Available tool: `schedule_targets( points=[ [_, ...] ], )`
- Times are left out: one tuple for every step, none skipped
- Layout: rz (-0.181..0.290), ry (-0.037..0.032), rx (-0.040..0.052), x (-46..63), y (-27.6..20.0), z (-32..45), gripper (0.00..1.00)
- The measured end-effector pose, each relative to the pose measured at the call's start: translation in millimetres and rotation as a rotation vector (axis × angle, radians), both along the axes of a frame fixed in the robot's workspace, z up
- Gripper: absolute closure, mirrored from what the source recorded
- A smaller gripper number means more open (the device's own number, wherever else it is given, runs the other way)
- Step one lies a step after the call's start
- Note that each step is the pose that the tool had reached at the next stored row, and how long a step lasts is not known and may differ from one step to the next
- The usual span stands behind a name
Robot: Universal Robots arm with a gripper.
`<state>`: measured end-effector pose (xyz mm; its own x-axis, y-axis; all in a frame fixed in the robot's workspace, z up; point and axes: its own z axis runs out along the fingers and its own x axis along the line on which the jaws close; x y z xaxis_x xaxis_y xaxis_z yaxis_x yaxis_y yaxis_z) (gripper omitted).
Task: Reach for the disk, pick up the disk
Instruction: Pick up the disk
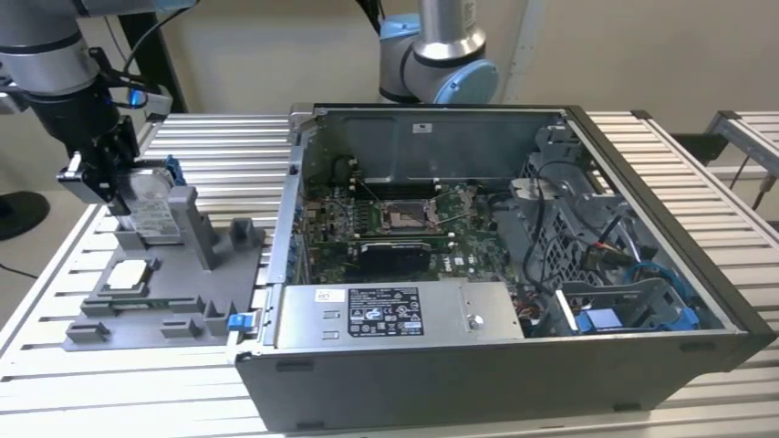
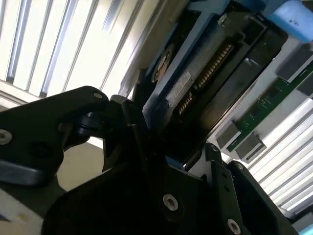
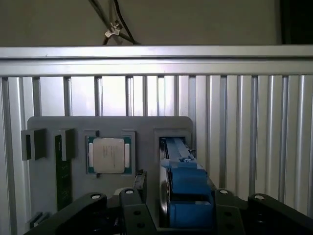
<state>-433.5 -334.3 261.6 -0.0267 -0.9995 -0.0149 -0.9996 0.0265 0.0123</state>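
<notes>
Straddling the flat silver-grey metal disk in its blue plastic bracket (image 3: 183, 171), I am keeping my black two-fingered pincer (image 3: 177, 195) spread, with one finger at each face. In the first wrist view a dark gap is showing beside one finger, so I am judging the jaws open and not yet pressing. The disk is standing on edge in a slot of the grey moulded plastic holder (image 3: 146, 125), toward the exterior view's left. By my reckoning the reach is done. The grip and the lift are not, since the disk is sitting down in its slot.

Counting outward, I am finding one disk and one holder. Beside the disk lies one small square silver chip (image 3: 108, 155), and past it one green circuit strip (image 3: 62, 176). Everything is resting on one ribbed aluminium surface (image 3: 244, 122). Farther off, one large open grey computer case (image 1: 487, 374) is sitting to the exterior view's right.
</notes>
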Motion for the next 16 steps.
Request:
schedule_targets(
  points=[
    [0.0,0.0,0.0,0.0,0.0,0.0,0.0],
    [0.0,0.0,0.0,0.0,0.0,0.0,1.0],
    [0.0,-0.0001,0.0001,0.0,0.0,-0.1,1.0],
    [0.0,-0.0002,0.0001,0.0,0.0,-0.1,1.0],
    [0.0,-0.0001,0.0001,0.0,0.0,-0.1,1.0],
    [0.0,-0.0001,0.0001,0.0,0.0,-0.1,1.0],
    [0.0,-0.0001,0.0001,0.0,0.0,-0.1,1.0],
    [0.0,-0.0001,0.0001,0.0,0.0,-0.1,1.0],
    [0.0,-0.0001,0.0001,0.0,0.0,-0.2,1.0],
    [0.0,-0.0001,0.0,0.0,0.0,-0.2,1.0],
    [0.0,-0.0002,0.0001,0.0,0.0,-0.2,1.0],
    [0.0,-0.0002,0.0001,0.0,0.0,-0.2,1.0],
    [0.0,-0.0004,0.0002,0.0,0.0,-0.2,1.0],
    [0.0,-0.0005,0.0002,0.0,0.0,0.2,1.0],
    [0.0,-0.0003,0.0001,0.0,0.0,1.0,1.0],
    [0.0,-0.0001,0.0001,0.0,0.0,2.4,1.0]
  ],
)
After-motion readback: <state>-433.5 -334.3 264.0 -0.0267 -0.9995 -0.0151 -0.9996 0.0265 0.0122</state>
